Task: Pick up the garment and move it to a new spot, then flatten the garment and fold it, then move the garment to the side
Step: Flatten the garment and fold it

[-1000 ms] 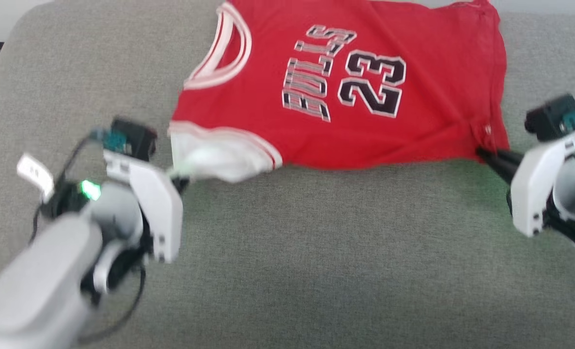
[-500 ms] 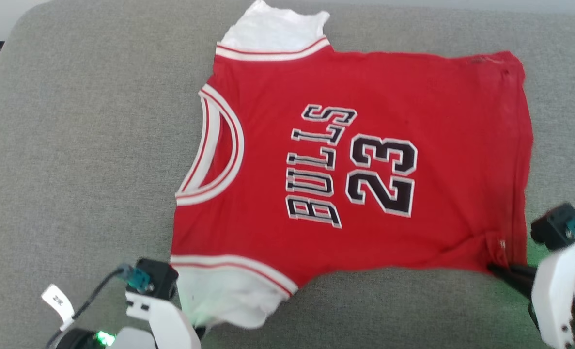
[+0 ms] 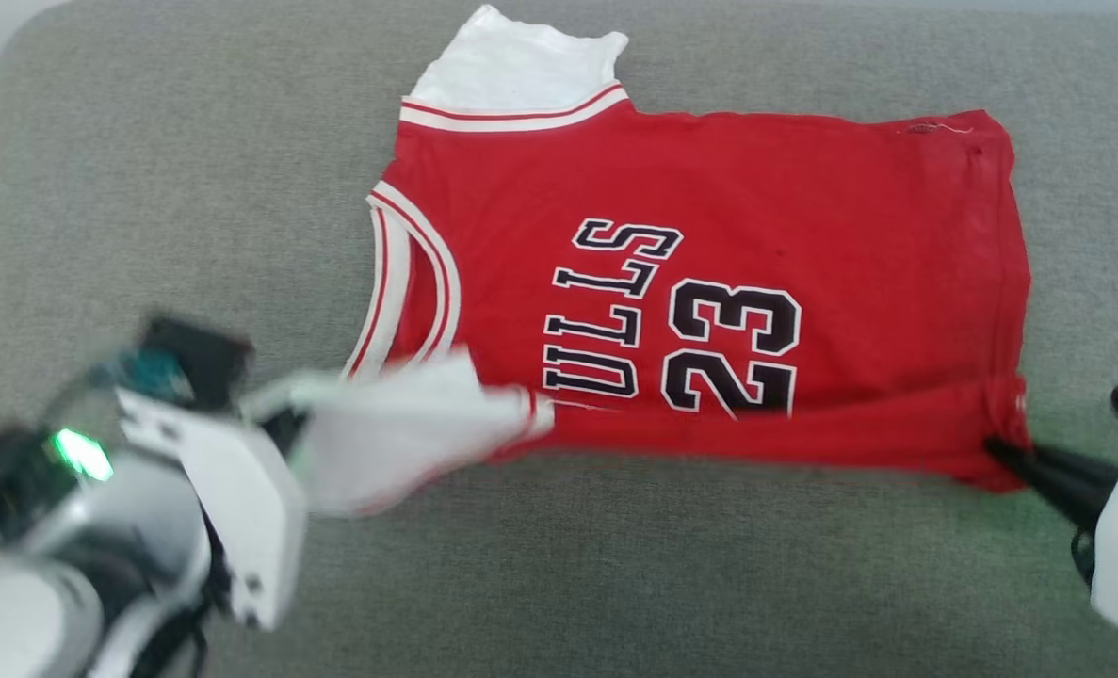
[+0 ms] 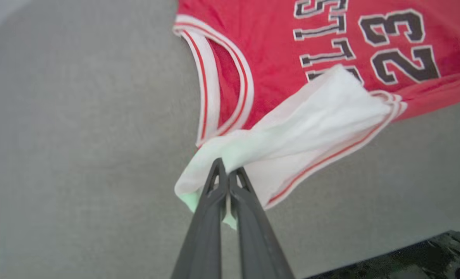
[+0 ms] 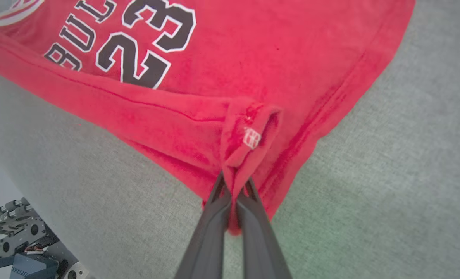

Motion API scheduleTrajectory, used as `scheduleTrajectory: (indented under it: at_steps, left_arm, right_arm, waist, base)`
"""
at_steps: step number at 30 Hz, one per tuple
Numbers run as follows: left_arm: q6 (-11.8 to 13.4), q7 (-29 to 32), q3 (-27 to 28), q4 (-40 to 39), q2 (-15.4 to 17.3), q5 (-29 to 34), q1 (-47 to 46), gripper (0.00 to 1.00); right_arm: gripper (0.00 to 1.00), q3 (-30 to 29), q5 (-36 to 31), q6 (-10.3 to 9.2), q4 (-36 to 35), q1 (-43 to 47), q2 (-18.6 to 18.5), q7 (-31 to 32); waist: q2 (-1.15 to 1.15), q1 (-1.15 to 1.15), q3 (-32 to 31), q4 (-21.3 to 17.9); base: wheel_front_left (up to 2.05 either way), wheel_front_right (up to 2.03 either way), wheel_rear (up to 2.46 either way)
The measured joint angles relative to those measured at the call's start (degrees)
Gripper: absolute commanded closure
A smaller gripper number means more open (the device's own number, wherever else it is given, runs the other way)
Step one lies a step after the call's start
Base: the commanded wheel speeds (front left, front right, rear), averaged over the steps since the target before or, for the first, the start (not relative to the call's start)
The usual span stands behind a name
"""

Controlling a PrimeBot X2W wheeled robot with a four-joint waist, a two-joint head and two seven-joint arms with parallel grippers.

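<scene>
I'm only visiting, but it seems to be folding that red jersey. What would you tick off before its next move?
1. Left gripper shut on the white sleeve: ok.
2. Right gripper shut on the red hem corner: ok.
3. Near edge lifted off the cushion between the two grips: ok.
4. Rest of the garment lying flat, no big wrinkles: ok.
5. Both cloth layers pinched at each grip: cannot tell.
</scene>
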Motion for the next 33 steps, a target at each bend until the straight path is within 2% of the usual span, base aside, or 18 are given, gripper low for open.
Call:
scheduleTrajectory:
  at_steps: [2, 5, 10, 15, 19, 24, 25, 26, 27, 28, 29, 30, 31, 33]
  left_arm:
    - [-1.87, 0.7, 1.03, 0.82, 0.21, 0.9, -4.72, 1.0]
    - [-6.38, 2.02, 0.78, 4.39, -0.92, 2.67, -11.88, 1.0]
    - [-14.32, 1.3, -1.19, 16.29, -7.68, 4.04, -23.17, 1.0]
    - [-20.96, 0.07, -4.2, 33.32, -14.97, 3.93, -29.23, 1.0]
    - [-24.26, -0.68, -5.19, 45.54, -19.71, 2.43, -31.77, 1.0]
    - [-26.92, -0.97, -5.17, 59.54, -24.43, -0.46, -34.0, 1.0]
    - [-26.92, -0.97, -5.17, 59.54, -24.43, -0.46, -34.0, 1.0]
    - [-26.92, -0.73, -5.06, 61.36, -25.03, -0.87, -34.57, 1.0]
    - [-27.02, -0.23, -5.17, 62.62, -25.41, -0.92, -35.13, 0.99]
    - [-27.27, 0.25, -5.16, 63.57, -25.77, -1.05, -35.64, 0.78]
    - [-27.29, 0.66, -5.15, 64.39, -26.04, -1.16, -36.11, 0.62]
    - [-27.24, 0.71, -5.11, 64.82, -26.17, -1.21, -36.38, 0.27]
    - [-27.19, 0.85, -5.35, 65.0, -26.07, -1.04, -36.66, 0.0]
    - [-27.02, 0.9, -5.23, 64.63, -25.41, -0.91, -37.02, 0.0]
  right_arm:
    - [1.0, -2.2, -1.31, 0.0, -0.36, -1.51, 1.81, 0.75]
    - [1.0, -4.33, -4.03, 0.0, -0.32, -5.04, 4.49, 2.42]
    - [1.0, -5.44, -8.23, 0.0, 3.48, -12.98, 9.17, 4.34]
    - [1.0, -2.58, -11.21, 0.0, 11.28, -20.46, 13.21, 4.44]
    - [1.0, 1.19, -11.78, -0.01, 18.02, -25.32, 15.28, 4.36]
    - [1.0, 6.03, -10.95, 0.0, 25.72, -31.06, 16.72, 3.91]
    - [0.93, 6.03, -10.95, 0.0, 25.72, -31.06, 16.72, 3.91]
    - [0.67, 6.62, -10.61, 0.01, 26.7, -31.72, 16.82, 3.91]
    - [0.53, 7.31, -10.4, 0.0, 27.37, -32.31, 16.8, 3.88]
    - [0.14, 7.97, -10.12, 0.0, 27.89, -32.72, 16.68, 3.89]
    - [0.0, 8.56, -9.71, 0.01, 28.27, -33.11, 16.44, 3.89]
    - [0.0, 9.38, -9.55, 0.0, 28.22, -33.48, 16.02, 3.89]
    - [0.0, 9.73, -9.13, 0.01, 28.07, -33.53, 15.72, 3.78]
    - [0.0, 9.66, -8.14, 0.01, 27.83, -33.38, 15.33, 3.27]
  waist:
    - [0.0, 0.0, 0.23, -0.51]
    - [0.0, 0.0, 1.09, -1.16]
    - [0.0, 0.0, 3.07, -2.14]
    - [0.0, 0.0, 5.24, -2.97]
    - [0.0, 0.0, 6.68, -3.73]
    - [0.0, 0.0, 7.69, -4.53]
    - [0.0, 0.0, 7.69, -4.53]
    - [0.0, 0.0, 7.67, -4.57]
    - [0.0, 0.0, 7.6, -4.6]
    - [0.0, 0.0, 7.49, -4.64]
    - [0.0, 0.0, 7.36, -4.65]
    - [0.0, 0.0, 7.19, -4.63]
    - [0.0, 0.0, 6.97, -4.6]
    - [0.0, 0.0, 6.42, -4.55]
  base:
    - [0.0, 0.0, 0.0]
    - [0.0, 0.0, 0.0]
    - [0.0, 0.0, 0.0]
    - [0.0, 0.0, 0.0]
    - [0.0, 0.0, 0.0]
    - [0.0, 0.0, 0.0]
    - [0.0, 0.0, 0.0]
    - [0.0, 0.0, 0.0]
    - [0.0, 0.0, 0.0]
    - [0.0, 0.0, 0.0]
    - [0.0, 0.0, 0.0]
    - [0.0, 0.0, 0.0]
    - [0.0, 0.0, 0.0]
    - [0.0, 0.0, 0.0]
